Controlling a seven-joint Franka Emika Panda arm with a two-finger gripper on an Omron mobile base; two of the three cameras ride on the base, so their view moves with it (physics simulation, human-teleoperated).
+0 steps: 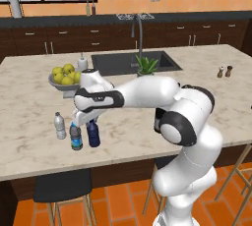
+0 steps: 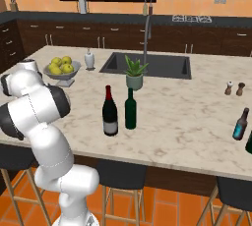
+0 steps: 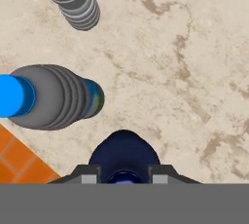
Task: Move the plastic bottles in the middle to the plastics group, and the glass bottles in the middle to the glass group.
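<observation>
Contact is risked with the grey plastic bottle with blue cap and label just beside, near the marble counter's front edge, while the squat navy-blue plastic bottle is clamped by the gripper, since any sideways drift could topple it.

No text can be read; the labels on the near-black wine bottle and grey bottle are blurred

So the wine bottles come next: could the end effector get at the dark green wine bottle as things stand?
Probably not yet: the end effector is closed on the navy bottle beside the plastics group, away from the green wine bottle, whose near side stands free.
</observation>
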